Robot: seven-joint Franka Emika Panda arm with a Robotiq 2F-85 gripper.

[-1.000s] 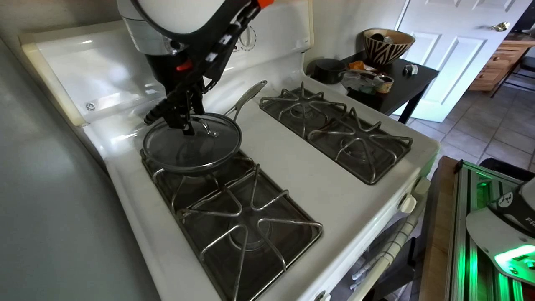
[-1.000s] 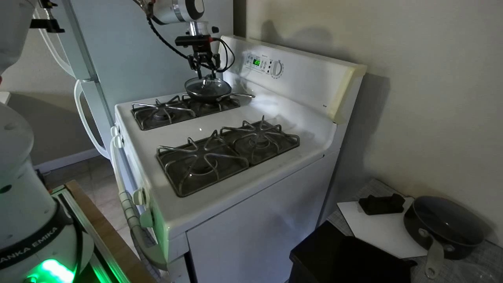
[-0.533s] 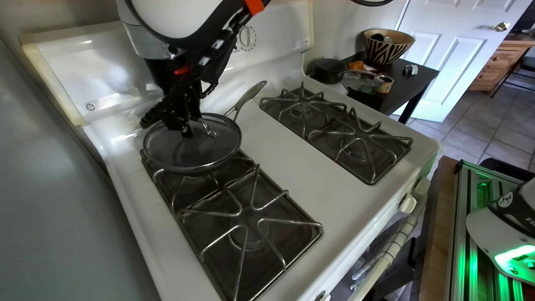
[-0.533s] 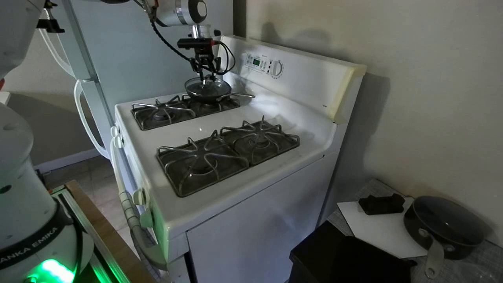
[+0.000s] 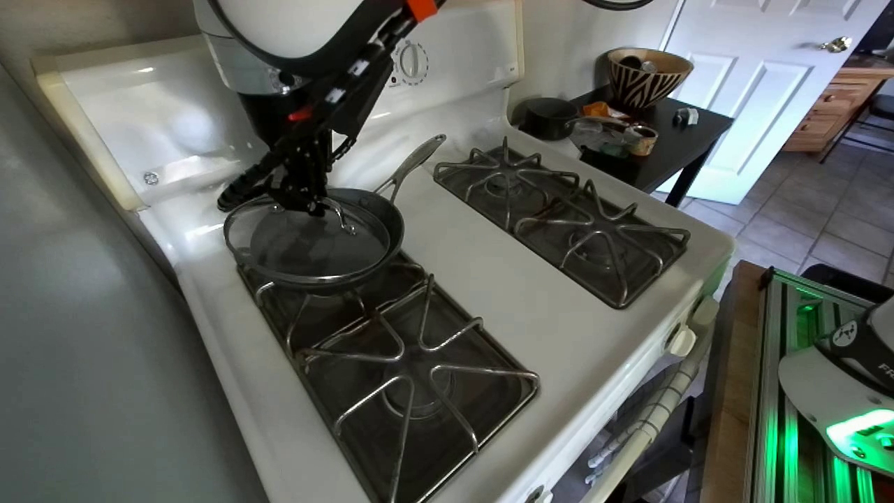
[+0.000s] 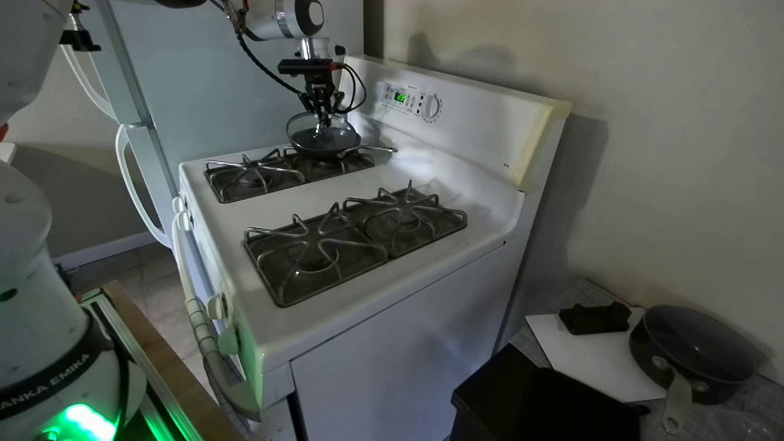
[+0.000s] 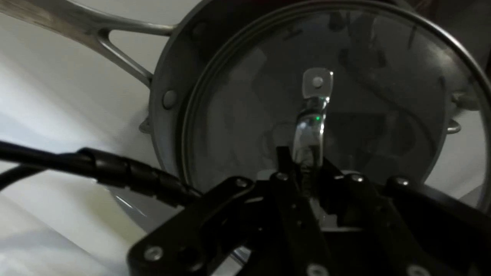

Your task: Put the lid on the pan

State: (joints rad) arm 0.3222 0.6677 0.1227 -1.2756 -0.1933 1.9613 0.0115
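Lid [image 7: 353, 107], metal-rimmed round glass, overhangs the dark pan [image 7: 167, 130], its glossy arched handle [image 7: 311, 124] clenched in the gripper [image 7: 305, 159].

Lid [image 7: 356, 103]: clear glass is reflecting glossily; metal rim [image 7: 187, 134] is shining.
Lid handle [image 7: 308, 134]: polished metal is gleaming.
Pan [image 7: 167, 130]: smooth matt wall is showing dull metal rivets [image 7: 169, 99].
Pan handle [image 7: 74, 23]: metal is looking brushed.
Gripper [image 7: 307, 165]: black surfaces are looking matt.
Stove [image 5: 489, 258]: white enamel-like top is shining glossily.
Burner grates [image 5: 482, 369]: tarnished-looking metal is glinting.
Bowl [image 5: 649, 82]: is looking wooden, smooth.
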